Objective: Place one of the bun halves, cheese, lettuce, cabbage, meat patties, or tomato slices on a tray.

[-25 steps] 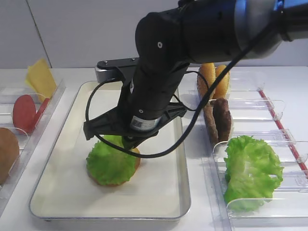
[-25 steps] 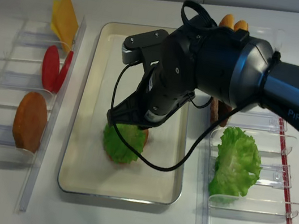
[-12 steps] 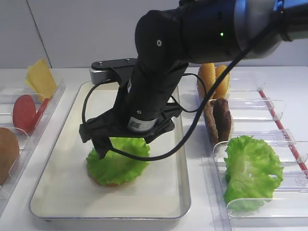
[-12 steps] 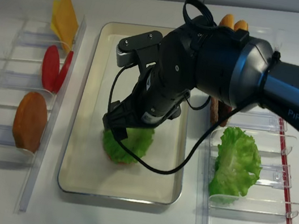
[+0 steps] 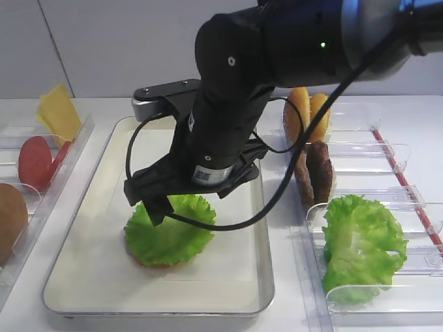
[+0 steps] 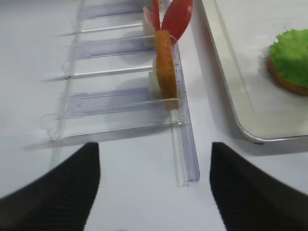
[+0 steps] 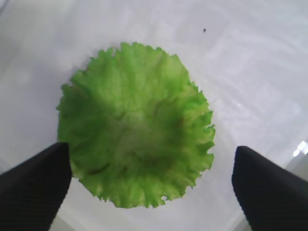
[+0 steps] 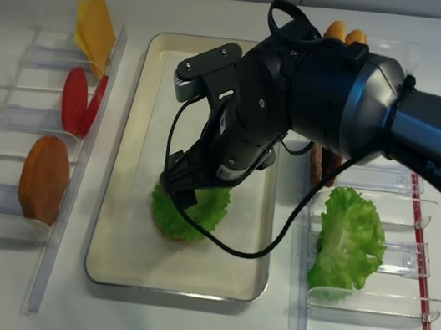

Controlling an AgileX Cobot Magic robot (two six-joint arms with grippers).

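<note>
Left arm: out of both high views but for a dark tip at the near left corner of the realsense view; its left gripper [image 6: 154, 187] shows in the left wrist view as two dark fingers set wide apart over the bare table, nothing between them.
Left bins [image 8: 4, 141]: two cheese [image 5: 58, 112] slices, yellow, at the far end; two tomato slices [image 5: 38, 160] leaning together; one bun half [image 8: 44, 178] on edge, nearest.
Tray [image 5: 90, 277]: centre of the table, paper-lined, with one stack near its near end.
Stack: one lettuce leaf [image 7: 134, 125] lying flat on one bun bottom [image 6: 284, 82], whose brown edge peeps out beneath.
Right arm: reaches in from the right, bent steeply down over the tray, wrist pointing at the stack.
Right gripper [image 7: 151, 185]: jaws spread wide, one black finger each side of the leaf, above it, grasping nothing.
Right bins [image 8: 378, 234]: two bun halves [image 5: 309, 114] upright at the far end; two meat patties [image 5: 313, 173] on edge; one bunch of lettuce [image 5: 361, 245] nearest, individual leaves not countable.
</note>
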